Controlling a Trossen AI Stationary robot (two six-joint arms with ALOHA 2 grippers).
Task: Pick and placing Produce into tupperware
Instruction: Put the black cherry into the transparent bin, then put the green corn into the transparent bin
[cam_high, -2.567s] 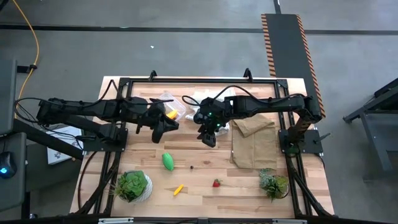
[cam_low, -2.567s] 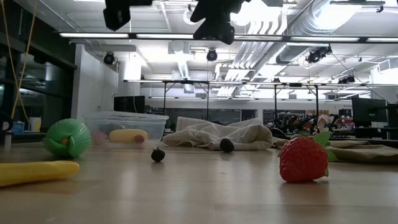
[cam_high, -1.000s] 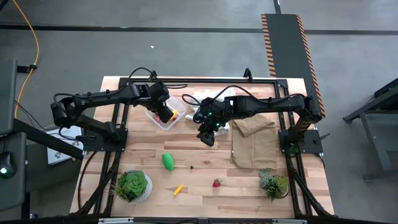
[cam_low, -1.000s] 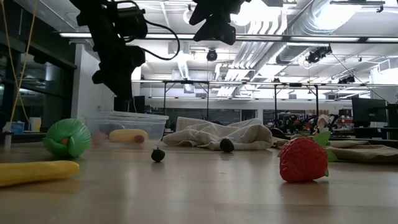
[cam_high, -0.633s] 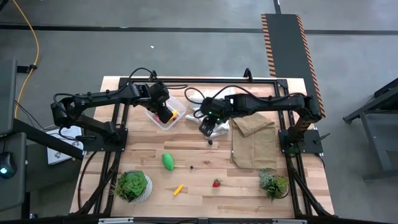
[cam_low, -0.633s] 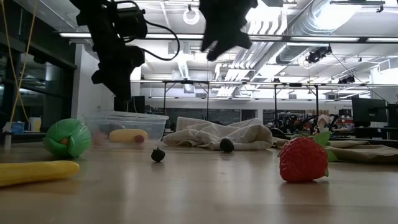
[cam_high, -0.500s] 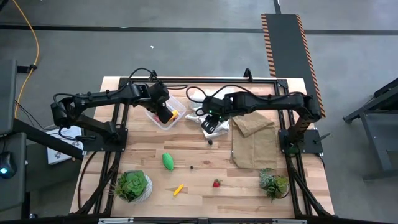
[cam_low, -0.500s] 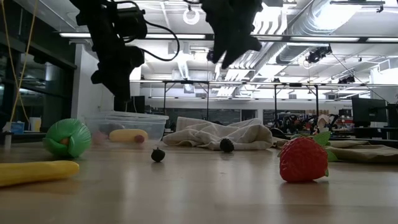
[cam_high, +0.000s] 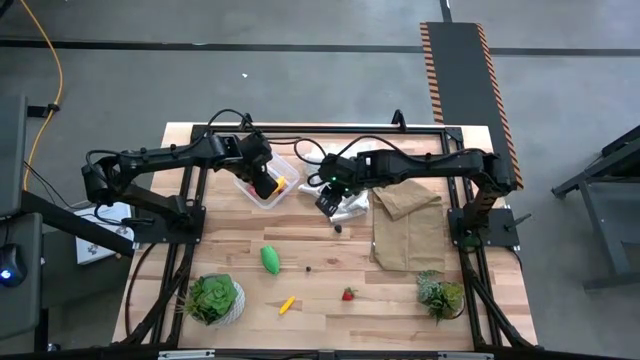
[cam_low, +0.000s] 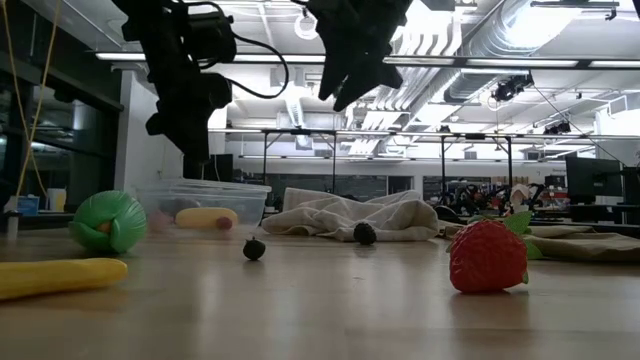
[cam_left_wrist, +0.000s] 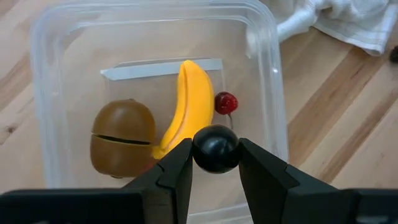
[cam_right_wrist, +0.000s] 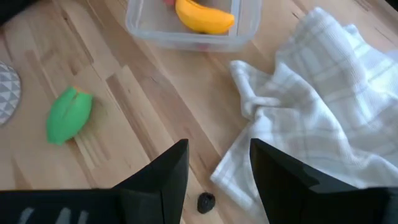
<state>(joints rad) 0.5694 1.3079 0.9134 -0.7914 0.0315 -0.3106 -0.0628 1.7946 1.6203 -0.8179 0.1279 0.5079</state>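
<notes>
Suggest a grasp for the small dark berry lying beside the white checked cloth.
Take the small dark berry across its round middle, coming straight down, fingers aligned along the edge of the white checked cloth, so neither lands on fabric. It sits right by that edge. The right gripper hovers open nearby.

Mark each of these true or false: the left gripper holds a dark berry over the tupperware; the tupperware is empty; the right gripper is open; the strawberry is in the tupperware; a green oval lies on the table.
1. The left gripper holds a dark berry over the tupperware. True.
2. The tupperware is empty. False: it holds a banana, a kiwi and a red berry.
3. The right gripper is open. True: nothing is between its fingers.
4. The strawberry is in the tupperware. False: it lies on the table, far from the container.
5. A green oval lies on the table. True.
</notes>
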